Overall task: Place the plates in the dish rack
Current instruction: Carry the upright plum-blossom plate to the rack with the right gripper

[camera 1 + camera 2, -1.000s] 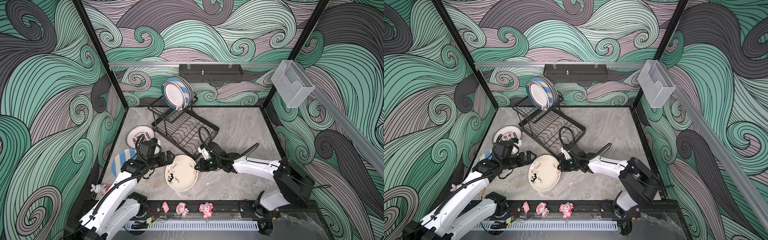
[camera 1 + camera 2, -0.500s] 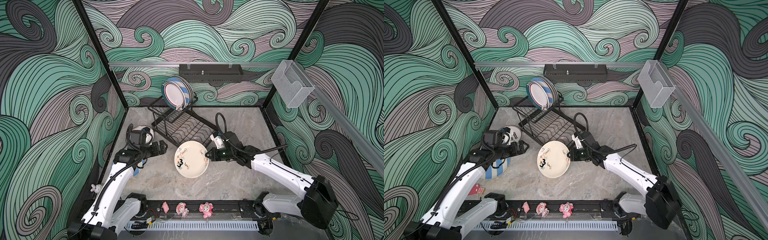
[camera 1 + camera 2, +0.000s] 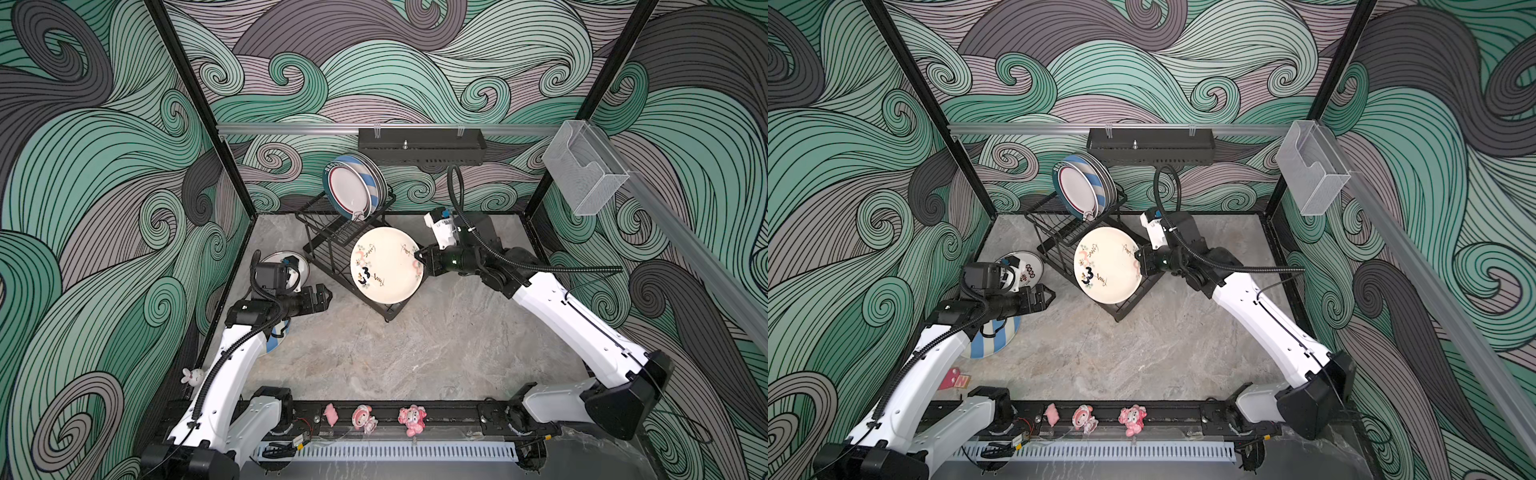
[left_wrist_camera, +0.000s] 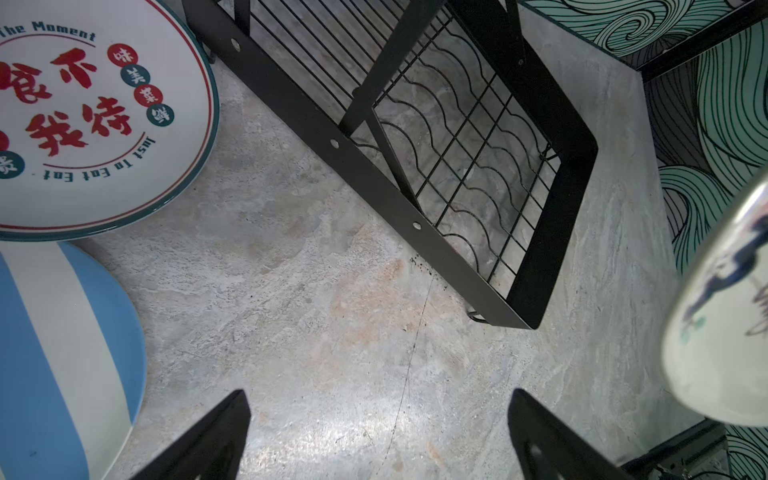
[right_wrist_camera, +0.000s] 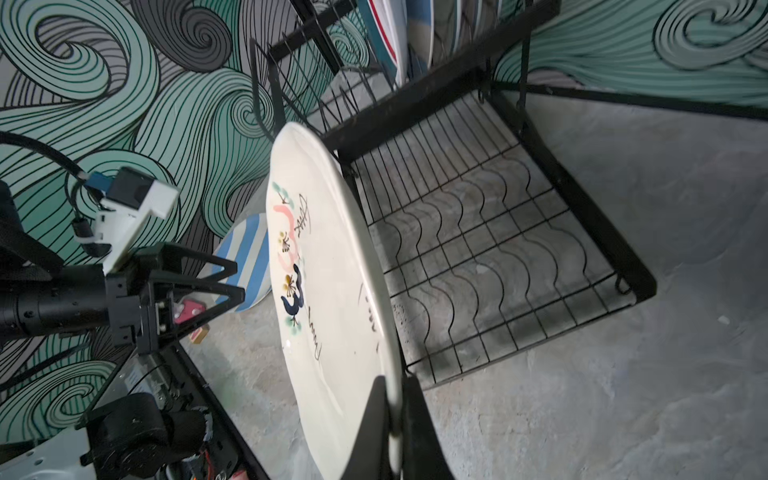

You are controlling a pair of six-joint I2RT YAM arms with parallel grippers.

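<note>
Because a plate can enter a wire slot only on its edge, the cream plate (image 3: 384,266) is held almost upright. Its rim is pinched by the right tool (image 5: 390,415), and the jaws are closed narrow on it. The grip is taken at one side only, so the opposite edge is left free to be lowered between the wires. In both top views the plate is seen in the air over the lower grid tray of the dish rack (image 3: 328,232), not yet seated. Whether a wire is touched cannot be told.

Several standing plates (image 3: 353,187) are already packed close together in the raised upper basket. This is probably why the lower tray, with its wavy wires, is approached now.

The left tool (image 4: 380,399) is kept low over the bare counter (image 3: 395,353), just beside the rack. Its jaws are spread wide and nothing is between them. Two more plates are laid flat near it — a red-lettered plate (image 4: 83,116) and a blue-striped plate (image 4: 54,353) — and their rims meet or overlap. It is judged that this tool is placed there so that one of them can be taken next.

Since the cream plate is carried by a single rim, a slip or a swing must be expected. A slow descent is therefore advised, with the plate lined up with the wires.
</note>
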